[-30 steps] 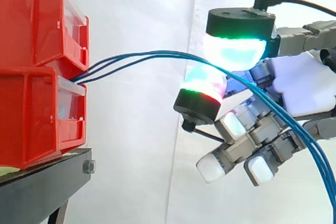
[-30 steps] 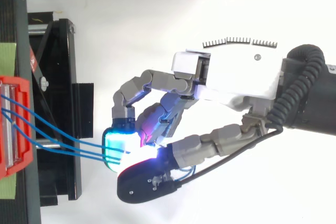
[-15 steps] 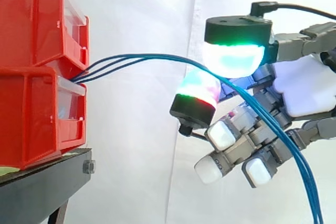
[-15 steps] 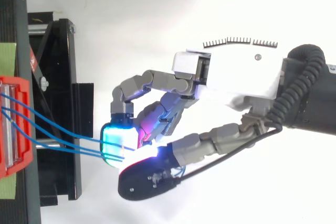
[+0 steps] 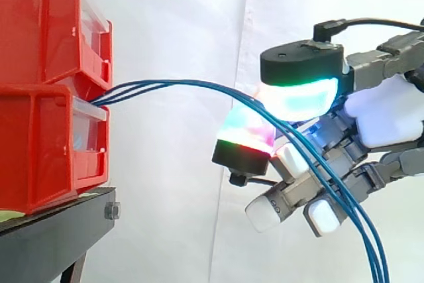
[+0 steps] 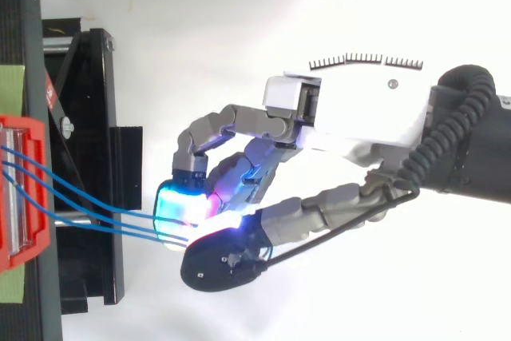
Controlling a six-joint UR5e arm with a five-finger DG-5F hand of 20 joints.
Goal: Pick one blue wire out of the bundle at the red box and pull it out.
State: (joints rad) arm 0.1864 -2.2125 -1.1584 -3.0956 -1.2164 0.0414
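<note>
Pinches the blue wires (image 5: 179, 85) between glowing pads (image 5: 298, 97) of the curled hand (image 5: 387, 107), well right of the red box (image 5: 40, 144). Seems to catch all three strands, not one; risks dragging all out together, or slipping mid-pull.

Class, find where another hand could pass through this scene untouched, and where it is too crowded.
Free: below the blue wires, between the red bins and the hand; likewise above them. Crowded: at the fingertips, pinching the wires.
</note>
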